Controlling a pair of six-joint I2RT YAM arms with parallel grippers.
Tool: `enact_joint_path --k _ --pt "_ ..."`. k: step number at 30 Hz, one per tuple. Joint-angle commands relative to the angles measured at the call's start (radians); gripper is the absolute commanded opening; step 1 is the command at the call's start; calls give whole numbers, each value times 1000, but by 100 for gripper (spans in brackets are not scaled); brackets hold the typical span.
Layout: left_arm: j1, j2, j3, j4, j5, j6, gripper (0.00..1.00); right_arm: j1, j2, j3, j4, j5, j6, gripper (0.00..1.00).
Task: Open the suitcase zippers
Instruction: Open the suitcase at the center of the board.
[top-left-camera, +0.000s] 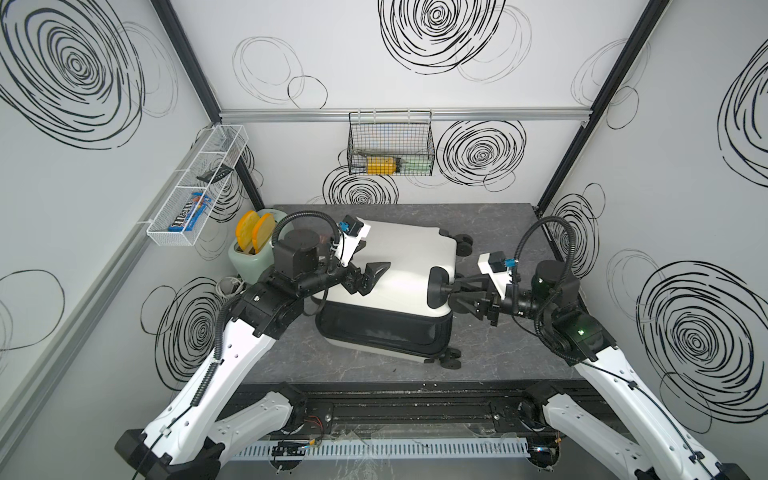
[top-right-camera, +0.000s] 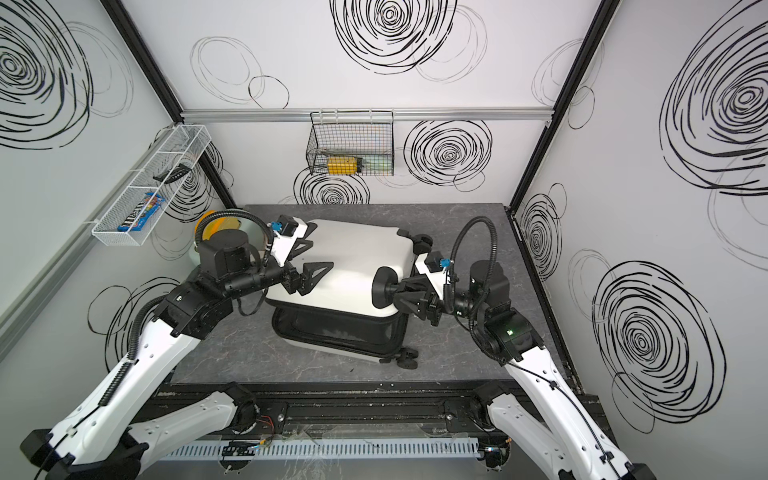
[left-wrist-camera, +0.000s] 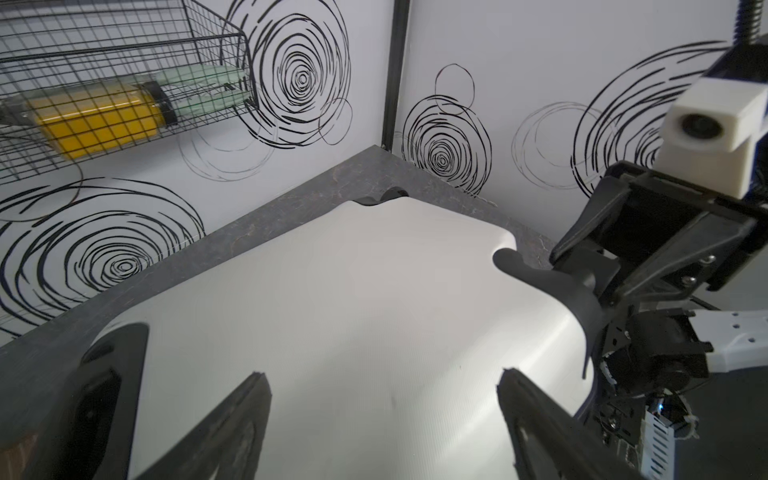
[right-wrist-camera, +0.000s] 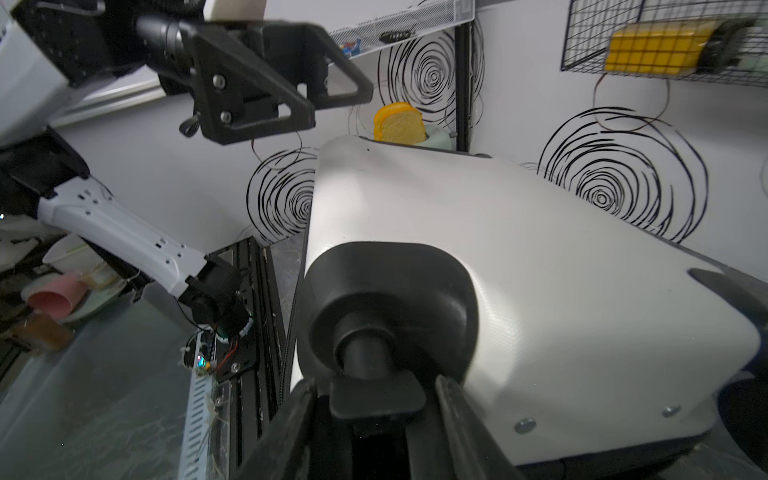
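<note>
The white suitcase (top-left-camera: 399, 257) (top-right-camera: 353, 257) lies on the grey table with its upper shell raised, and black lining (top-left-camera: 382, 328) shows in the gap below. The thin black zippers (right-wrist-camera: 294, 307) run along the raised shell's edge; I cannot make out any pulls. My right gripper (top-left-camera: 455, 289) (top-right-camera: 397, 289) (right-wrist-camera: 376, 386) is shut on the mount of a black wheel (right-wrist-camera: 386, 307) at the raised shell's corner. My left gripper (top-left-camera: 376, 276) (top-right-camera: 318, 276) (left-wrist-camera: 382, 374) hangs open just over the white shell (left-wrist-camera: 353, 311), with nothing between its fingers.
A mint-green toaster with orange toast slices (top-left-camera: 249, 249) stands at the suitcase's left. Other suitcase wheels stick out at the far right (top-left-camera: 465, 245) and near right (top-left-camera: 451, 359). A black wire basket (top-left-camera: 390, 145) hangs on the back wall, a white wire shelf (top-left-camera: 195, 183) on the left wall.
</note>
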Motion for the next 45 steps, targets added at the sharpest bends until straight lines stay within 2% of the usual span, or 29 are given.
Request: enact_joint_path --k 1,5,12,18,24,31,45 --pt "28 -19 21 -25 -101 -111 90 -53 -57 73 193 115 198 0" --pt "94 -9 4 -91 -157 -222 89 -63 -77 84 206 164 289 0" --pt "263 5 -171 -99 -8 -432 87 -80 -92 93 172 277 370 0" --pt "314 -49 -371 -29 65 -558 87 -110 -82 111 222 278 546 0" --pt "310 -51 -514 107 141 -677 84 -113 -78 153 213 277 594 0" --pt "282 -38 -594 119 99 -676 82 -113 -83 201 184 320 627 0" --pt "282 -90 -637 70 -30 -607 81 -115 -92 308 -6 578 666 0"
